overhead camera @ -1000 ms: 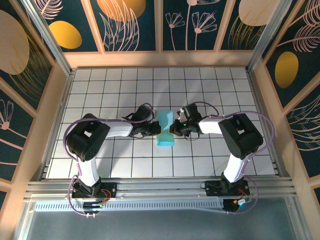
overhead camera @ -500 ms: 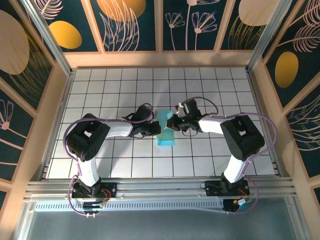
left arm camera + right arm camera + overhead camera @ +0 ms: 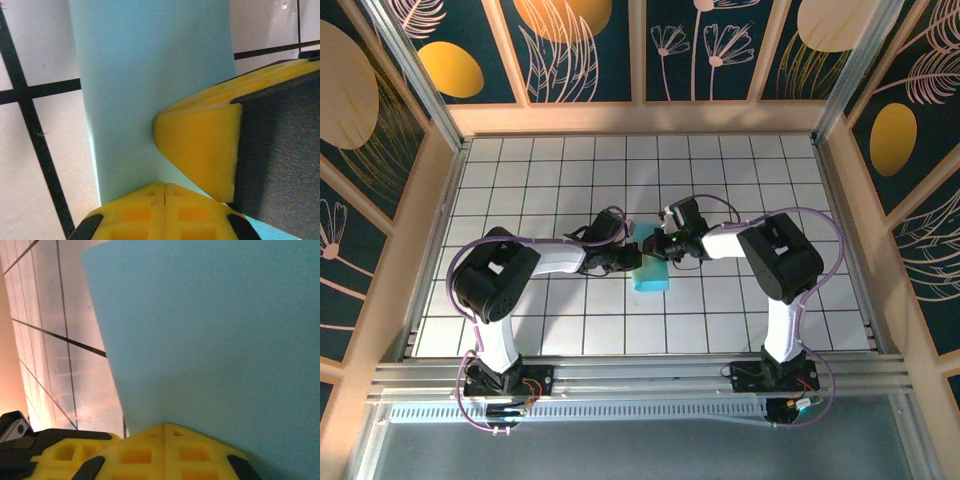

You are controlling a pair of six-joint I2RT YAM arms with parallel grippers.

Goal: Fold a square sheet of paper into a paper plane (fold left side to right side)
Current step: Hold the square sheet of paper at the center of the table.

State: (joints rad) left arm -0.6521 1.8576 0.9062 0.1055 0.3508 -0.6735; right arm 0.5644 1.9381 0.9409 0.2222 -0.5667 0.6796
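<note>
With jaws closed (gripping nothing), my left gripper (image 3: pixel 632 263) at 9 o'clock and right gripper (image 3: pixel 660 244) at 2 pressed the paper (image 3: pixel 650 279), probably to set its crease.

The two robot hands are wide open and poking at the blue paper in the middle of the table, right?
Not quite: the hands are shut, not wide open. The left wrist view shows the left hand with its yellow fingers pressed together, and the right wrist view shows the same for the right hand. The rest is right: both are at the blue paper in the middle of the table.
</note>
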